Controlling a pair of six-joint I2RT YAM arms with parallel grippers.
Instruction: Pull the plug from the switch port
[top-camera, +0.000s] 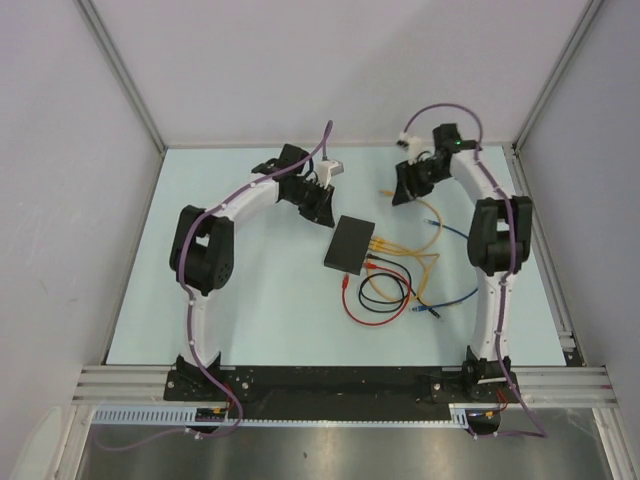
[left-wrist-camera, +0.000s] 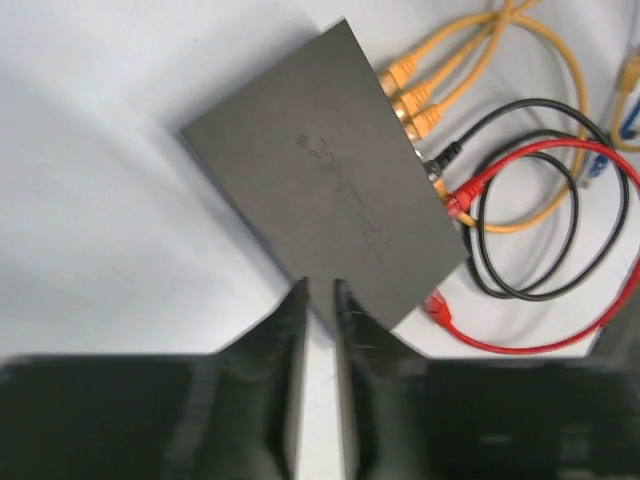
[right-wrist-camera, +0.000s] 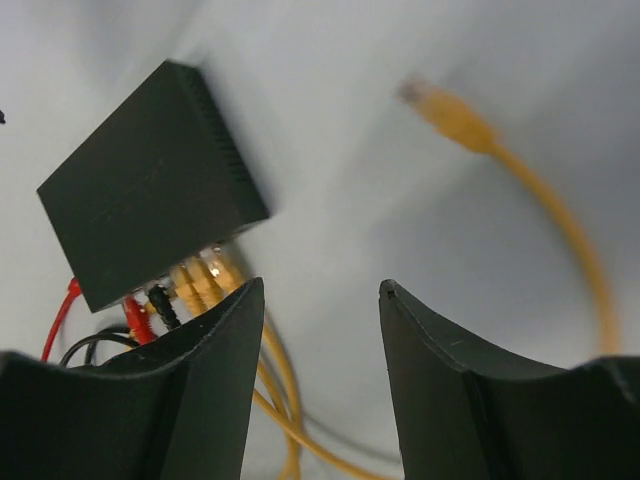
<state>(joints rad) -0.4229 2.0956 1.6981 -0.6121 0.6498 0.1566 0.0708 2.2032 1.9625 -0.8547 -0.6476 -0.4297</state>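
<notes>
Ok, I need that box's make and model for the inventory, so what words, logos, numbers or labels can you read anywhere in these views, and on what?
Nothing can be read outright.
On the switch: a faint logo and a line of lettering on its top face, too faint and blurred to read.
On the plugs and cables: no print shows.

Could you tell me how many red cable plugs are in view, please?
2. One red plug sits at the switch's socket edge beside the black plug; the other red plug lies loose on the table near the switch's corner.
</notes>
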